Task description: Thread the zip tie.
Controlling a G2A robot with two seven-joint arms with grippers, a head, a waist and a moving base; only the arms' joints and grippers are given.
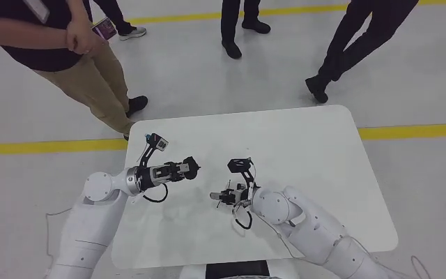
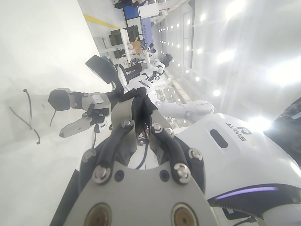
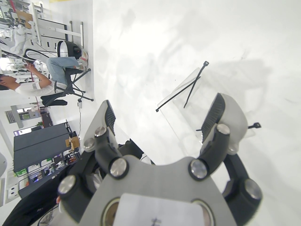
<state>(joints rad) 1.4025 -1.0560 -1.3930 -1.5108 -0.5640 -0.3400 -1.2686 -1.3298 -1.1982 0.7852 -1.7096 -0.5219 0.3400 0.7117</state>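
Two black zip ties (image 3: 194, 82) lie crossed on a clear plastic piece (image 3: 181, 128) that rests on the white surface (image 1: 313, 160). A third tie (image 3: 255, 126) lies just beside them.

Each one looks feather-light, thin and springy. It seems stiff enough along its length to be steered, yet likely to bend, flick away or slide on the smooth plastic if nudged. Lying flat, they offer little to pinch. I judge the best hold to be across the strap close to the square head, leaving the pointed tail free for feeding.

The right tool (image 3: 162, 102) hangs just above the ties with its fingers spread wide and nothing between them. The left tool (image 2: 140, 95) sits near it, lifted off the surface, with its black-wrapped tips pressed together. I cannot tell whether anything is caught between them.
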